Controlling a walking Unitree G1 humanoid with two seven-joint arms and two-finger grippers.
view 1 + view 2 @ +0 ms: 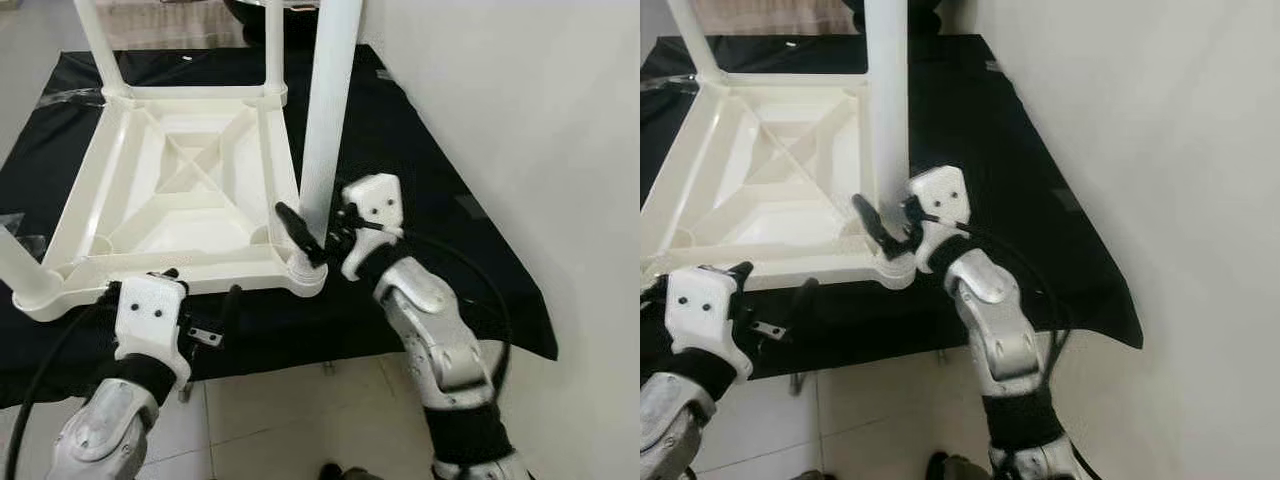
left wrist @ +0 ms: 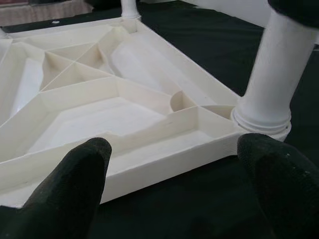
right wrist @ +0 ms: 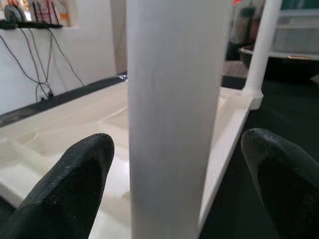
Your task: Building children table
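Our right gripper (image 1: 318,238) straddles the near table leg (image 1: 328,110) just above its socket, fingers wide apart, not touching. Our left gripper (image 1: 205,303), also open and empty, faces the upturned tabletop (image 1: 170,190) edge.

No readable text, label, brand, number or sign appears anywhere in these views. The white plastic table (image 1: 190,180) lying upside down on the black cloth (image 1: 420,180) has plain, unmarked ribs and legs, and the white housings of the two grippers carry only small dark screw holes. The items on the distant shelf in the right wrist view are too blurred to read.
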